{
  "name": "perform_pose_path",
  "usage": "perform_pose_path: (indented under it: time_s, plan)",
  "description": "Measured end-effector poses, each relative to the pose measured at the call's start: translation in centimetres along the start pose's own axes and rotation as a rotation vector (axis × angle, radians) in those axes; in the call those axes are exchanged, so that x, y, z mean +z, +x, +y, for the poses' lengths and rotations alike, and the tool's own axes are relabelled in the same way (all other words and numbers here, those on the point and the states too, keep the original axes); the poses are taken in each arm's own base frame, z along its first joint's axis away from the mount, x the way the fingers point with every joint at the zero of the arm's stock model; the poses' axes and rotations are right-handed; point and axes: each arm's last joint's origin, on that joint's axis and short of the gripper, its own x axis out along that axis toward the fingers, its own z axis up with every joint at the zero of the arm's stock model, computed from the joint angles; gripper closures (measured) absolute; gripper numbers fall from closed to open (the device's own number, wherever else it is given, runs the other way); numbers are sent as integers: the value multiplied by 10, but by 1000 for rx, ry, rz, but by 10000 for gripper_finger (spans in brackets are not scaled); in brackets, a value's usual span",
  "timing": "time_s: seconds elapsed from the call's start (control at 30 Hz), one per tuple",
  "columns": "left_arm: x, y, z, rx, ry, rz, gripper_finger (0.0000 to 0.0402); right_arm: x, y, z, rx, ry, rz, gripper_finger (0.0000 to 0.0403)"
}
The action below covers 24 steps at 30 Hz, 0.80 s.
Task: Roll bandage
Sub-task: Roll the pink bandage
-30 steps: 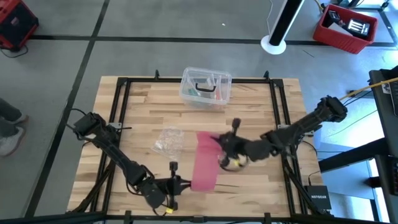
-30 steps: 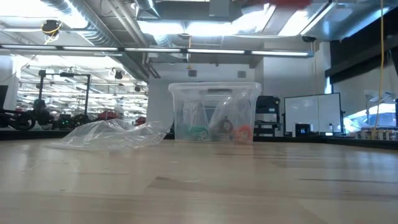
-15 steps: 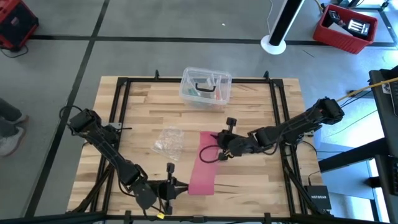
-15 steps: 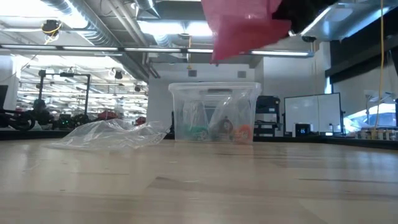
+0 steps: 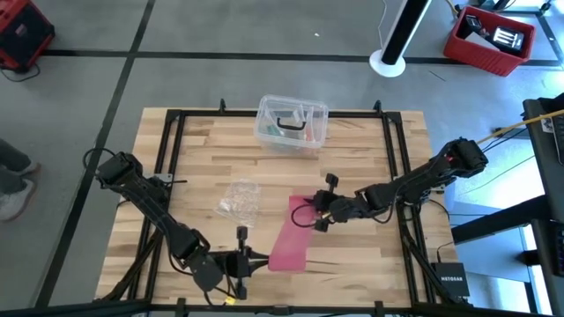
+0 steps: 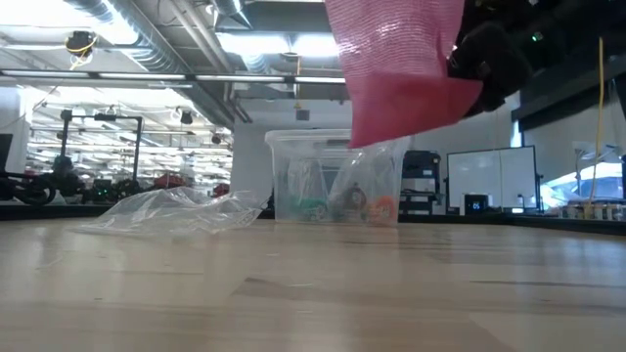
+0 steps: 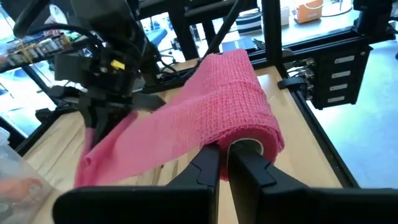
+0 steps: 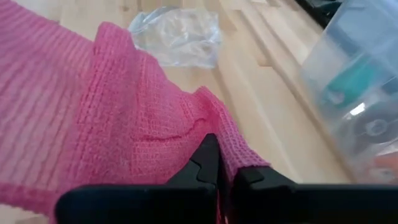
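Observation:
The bandage (image 5: 289, 236) is a pinkish-red woven strip stretched above the table between my two grippers. Its near end is wound into a roll around a hollow core. My left gripper (image 5: 257, 260) is near the table's front edge and is shut on that rolled end. My right gripper (image 5: 314, 220) is right of the table's middle and is shut on the strip's far end. In the low view the bandage (image 6: 401, 68) hangs from the top of the picture, beside the dark right gripper (image 6: 489, 59). My left gripper pinches the rolled near end of the bandage (image 7: 219, 138) between its two shut fingers, coming nearly level from the table's left. That end is lifted clear of the table. From it the strip drapes away toward the other gripper. My right gripper pinches the far end of the bandage at a bunched edge (image 8: 230, 140) between its two shut fingers. It slants down from the table's right. The cloth spreads out and hangs below the fingers, clear of the table.
A crumpled clear plastic wrapper (image 5: 240, 201) lies left of the bandage. A clear plastic box (image 5: 292, 124) with small items stands at the table's far edge. Black frame rails (image 5: 167, 158) run along the table's sides.
My right gripper has come down toward the table and rolled its wrist, still shut on the bandage. The bandage's far end has sunk with it and now hangs well into the low view. My left gripper has risen slightly with the rolled end.

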Motion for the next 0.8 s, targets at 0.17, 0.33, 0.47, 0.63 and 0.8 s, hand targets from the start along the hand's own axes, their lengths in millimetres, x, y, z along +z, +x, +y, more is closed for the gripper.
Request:
perform_pose_path:
  time_s: [0.17,0.33,0.47,0.63,0.8]
  plan:
    - [9,-3,10,12,-2,-16,389,-3,0,1,48,13,10,393]
    - [29,-15,26,16,7,-66,389,-4,0,2,104,56,29,392]
    - [41,-22,40,31,11,-94,389,-3,0,3,116,33,23,385]
    - [52,-28,56,52,-20,-120,389,0,0,4,124,50,-7,327]
    - [56,-31,63,60,-33,-130,389,2,-1,4,137,32,-20,239]
